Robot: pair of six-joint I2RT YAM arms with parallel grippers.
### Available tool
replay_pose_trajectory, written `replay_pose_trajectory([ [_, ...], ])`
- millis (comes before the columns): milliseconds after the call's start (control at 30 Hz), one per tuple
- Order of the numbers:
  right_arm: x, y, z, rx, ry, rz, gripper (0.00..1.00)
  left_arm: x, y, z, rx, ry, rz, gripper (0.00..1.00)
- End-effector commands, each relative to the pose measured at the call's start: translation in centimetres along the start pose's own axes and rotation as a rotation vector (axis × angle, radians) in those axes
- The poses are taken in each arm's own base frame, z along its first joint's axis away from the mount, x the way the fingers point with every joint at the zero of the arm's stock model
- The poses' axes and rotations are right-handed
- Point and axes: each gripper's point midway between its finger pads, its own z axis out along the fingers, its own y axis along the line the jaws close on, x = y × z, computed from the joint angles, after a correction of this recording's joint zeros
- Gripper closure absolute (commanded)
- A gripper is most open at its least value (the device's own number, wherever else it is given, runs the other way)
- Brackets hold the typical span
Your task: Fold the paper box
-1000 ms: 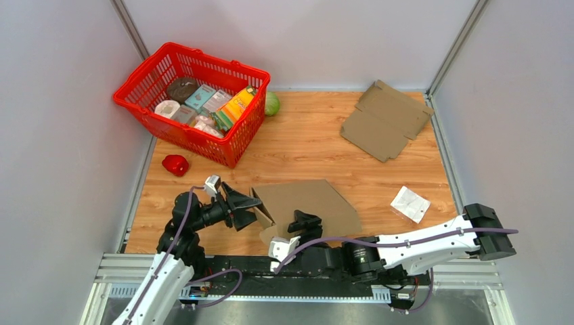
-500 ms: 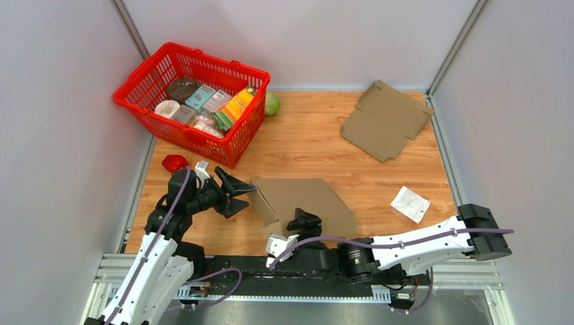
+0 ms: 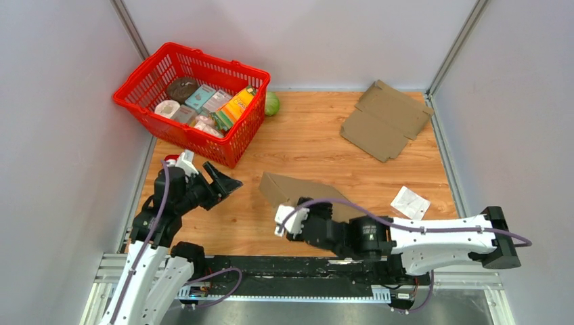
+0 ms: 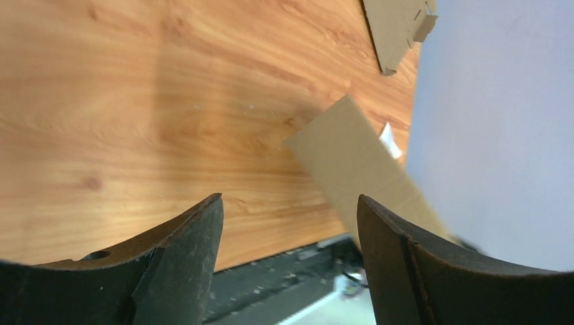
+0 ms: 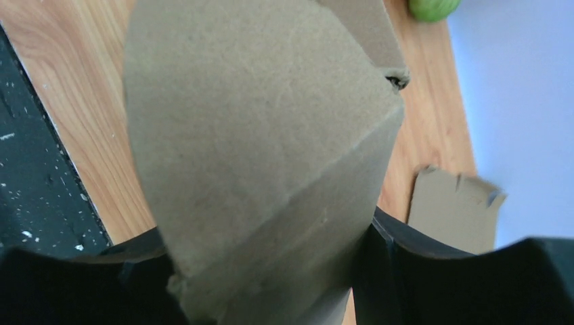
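Left jaws apart, empty, over wood-grain table [image 3: 304, 145]; right jaws clamped on plain brown cardboard box [image 3: 292, 188], matte surface creased along fold.

Red lattice basket [image 3: 203, 143], plain brown paper box [image 3: 284, 188], green ball [image 3: 272, 103], orange wood-grain table [image 3: 304, 145].

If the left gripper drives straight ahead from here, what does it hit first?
Probably the near corner of the paper box; only bare table lies between, though depth is unclear.
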Motion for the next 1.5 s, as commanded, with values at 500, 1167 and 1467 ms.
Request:
replay_pose_trajectory([
  [500,-0.9,1.6,2.3,-0.634,0.394,0.201,0.62,2.1,1.3,-1.2,0.099,0.055,0.414,0.28],
  [1167,-1.1,-3.0,6.6,-0.573,0.286,0.339,0.0,1.9,-5.0,-1.5,0.448,0.01,0.658,0.26],
  [1467,1.3,-3.8,5.4,-0.516,0.29,0.388,0.0,2.2,-5.8,0.2,0.398,0.071,0.815,0.23],
])
